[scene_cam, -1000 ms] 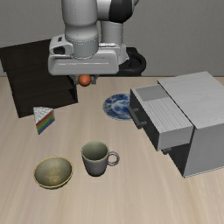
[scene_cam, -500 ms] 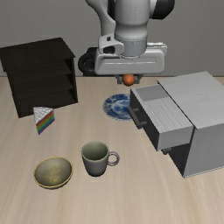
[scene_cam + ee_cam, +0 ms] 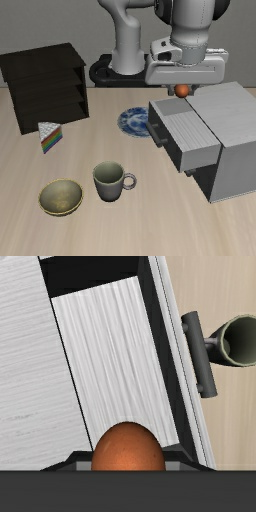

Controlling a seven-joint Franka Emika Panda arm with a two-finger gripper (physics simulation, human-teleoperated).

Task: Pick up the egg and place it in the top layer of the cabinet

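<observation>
The gripper [image 3: 183,90] sits in the upper right of the exterior view, its 2 fingers closed narrowly on the egg [image 3: 183,92], a small orange-brown oval held just under the pale hand. It hangs in the air over the grey cabinet [image 3: 232,135], above the place where the cabinet's top meets its open top drawer [image 3: 178,132]. The drawer is pulled out toward the exterior view's left, and the egg is clear of it, not yet set down.

In the wrist view the egg [image 3: 128,446] sits between the fingertips, with the gripper [image 3: 128,464] gripping it from both sides. Beyond it lies the drawer's pale floor [image 3: 105,351], bare, with the cabinet's flat top [image 3: 22,356] on 1 side and the drawer's dark handle [image 3: 200,351] on the other. Past the handle the mug [image 3: 238,338] stands on the wooden table [image 3: 215,286].

On the table [image 3: 150,215] in the exterior view, a blue patterned plate [image 3: 132,121] lies just beside the drawer front. A black shelf unit [image 3: 42,85] fills the upper left, with a slice of cake [image 3: 48,136] in front of it. The mug [image 3: 110,180] and a bowl [image 3: 61,197] stand side by side in the lower left, well apart from the cabinet
</observation>
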